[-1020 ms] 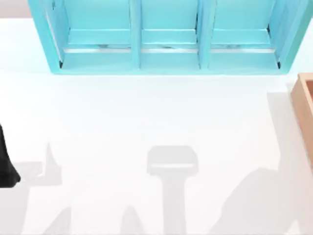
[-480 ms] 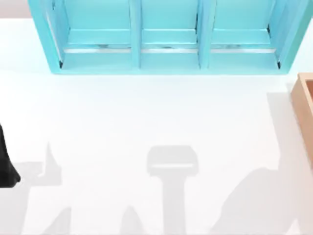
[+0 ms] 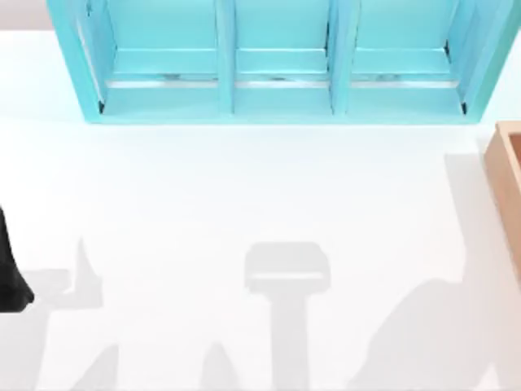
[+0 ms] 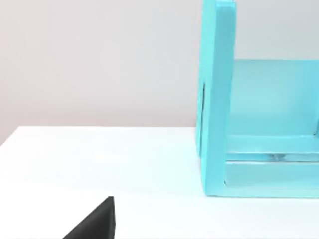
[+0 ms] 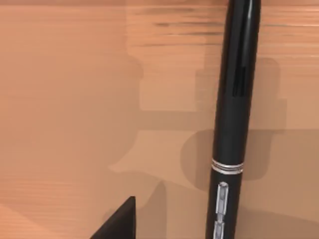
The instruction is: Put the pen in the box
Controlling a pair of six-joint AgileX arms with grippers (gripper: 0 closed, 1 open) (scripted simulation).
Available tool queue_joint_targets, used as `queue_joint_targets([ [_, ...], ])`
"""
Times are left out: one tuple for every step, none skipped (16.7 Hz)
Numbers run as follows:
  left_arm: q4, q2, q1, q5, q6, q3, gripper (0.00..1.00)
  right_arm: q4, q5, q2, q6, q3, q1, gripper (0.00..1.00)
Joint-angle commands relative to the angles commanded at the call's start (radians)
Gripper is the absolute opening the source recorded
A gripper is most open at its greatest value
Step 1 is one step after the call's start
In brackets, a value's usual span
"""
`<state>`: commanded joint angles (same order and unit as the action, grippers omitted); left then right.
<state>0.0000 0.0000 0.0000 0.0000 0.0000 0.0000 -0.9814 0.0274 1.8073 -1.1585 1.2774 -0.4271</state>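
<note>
In the right wrist view the black pen (image 5: pixel 232 124), with its silver band and clip, stretches lengthwise over the tan wooden inside of the box (image 5: pixel 65 99). It casts a shadow on the wood beside it. One dark fingertip (image 5: pixel 119 224) of my right gripper shows at the frame's edge, apart from the pen; I cannot tell whether the pen is held. In the top view the box (image 3: pixel 509 175) is cut off at the table's right edge. My left arm (image 3: pixel 10 277) is parked at the far left, and one of its fingertips (image 4: pixel 94 224) shows in the left wrist view.
A large light-blue shelf unit (image 3: pixel 277 98) with three compartments stands along the back of the white table; its side wall (image 4: pixel 217 99) rises in the left wrist view. Grey arm shadows lie across the front of the table.
</note>
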Motion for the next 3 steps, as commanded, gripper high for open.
queue_joint_targets([
  [0.0, 0.0, 0.0, 0.0, 0.0, 0.0, 1.0, 0.0, 0.0, 0.0, 0.0, 0.0, 0.0, 1.0],
  [0.0, 0.0, 0.0, 0.0, 0.0, 0.0, 1.0, 0.0, 0.0, 0.0, 0.0, 0.0, 0.0, 1.0],
  [0.0, 0.0, 0.0, 0.0, 0.0, 0.0, 1.0, 0.0, 0.0, 0.0, 0.0, 0.0, 0.0, 1.0],
])
